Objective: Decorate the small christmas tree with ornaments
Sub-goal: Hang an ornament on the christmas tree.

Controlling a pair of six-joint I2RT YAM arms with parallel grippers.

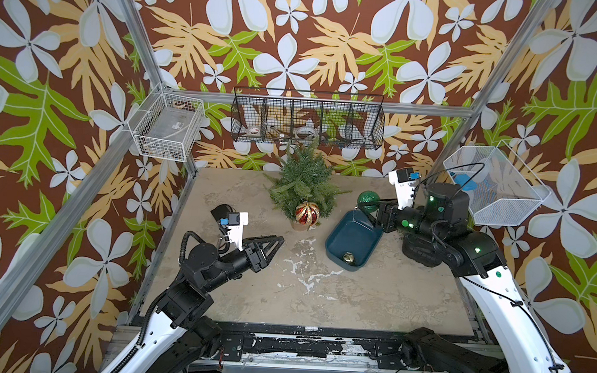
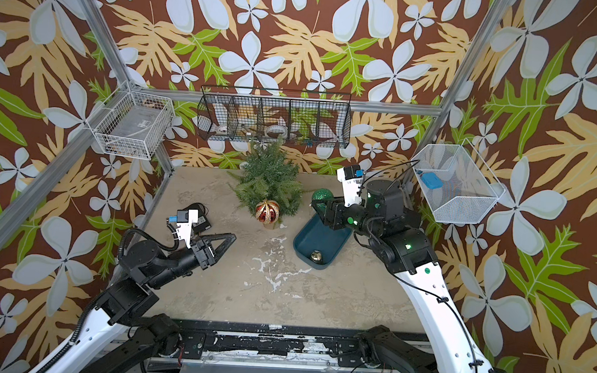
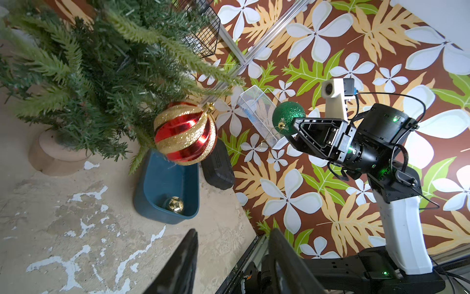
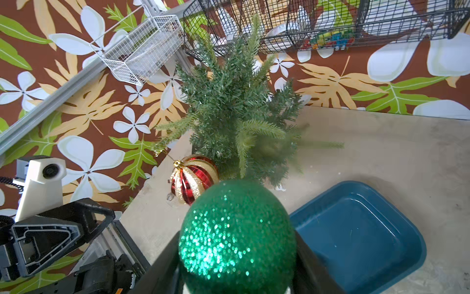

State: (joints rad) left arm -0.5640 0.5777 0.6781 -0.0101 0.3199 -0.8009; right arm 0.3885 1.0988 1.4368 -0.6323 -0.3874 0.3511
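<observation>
By the tray's far rim, my right pincer pinches the green bauble; tree lies near, leftward; this arm nearer.

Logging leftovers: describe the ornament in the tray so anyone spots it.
Beside the small dark green fir tree sits a dark blue rectangular plastic tray. In its near end lies a shiny gold bauble, smaller than the red striped bauble on the tree and the gripped glittery green bauble.
</observation>
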